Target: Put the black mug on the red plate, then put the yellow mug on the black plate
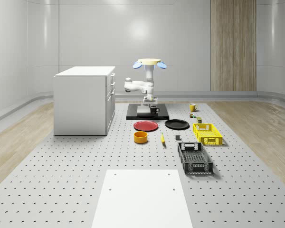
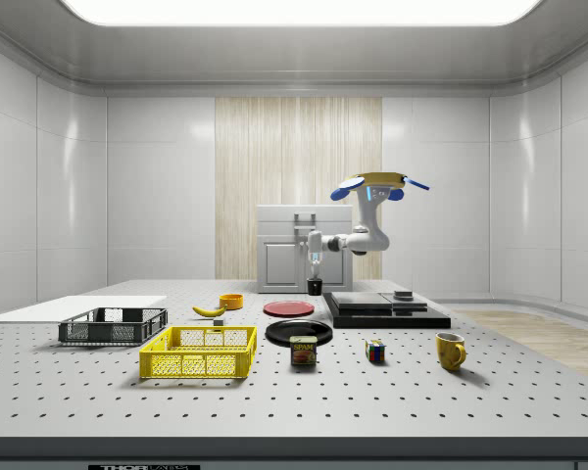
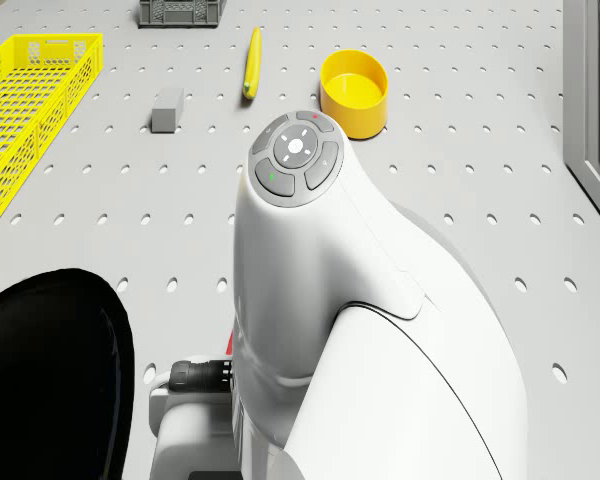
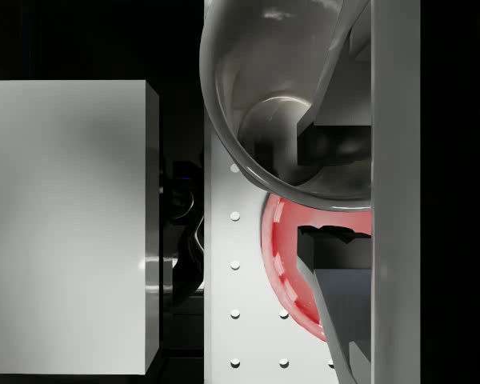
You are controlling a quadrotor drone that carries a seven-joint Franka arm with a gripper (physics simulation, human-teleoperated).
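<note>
near the red plate, drone [image 1: 149, 62] hovering, arm bent down, fingers [image 4: 336, 300] clamped on black mug [image 1: 154, 109]

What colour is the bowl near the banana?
Orange-yellow; the bowl shows best in the drone view, beside the banana.

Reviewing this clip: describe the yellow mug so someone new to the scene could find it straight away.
Start from the yellow crate on the perforated table. Beyond it, toward the back wall, the yellow mug stands upright and alone, near a small multicoloured cube. Unlike the yellow bowl by the red plate, it has a handle and stands taller than it is wide.
</note>
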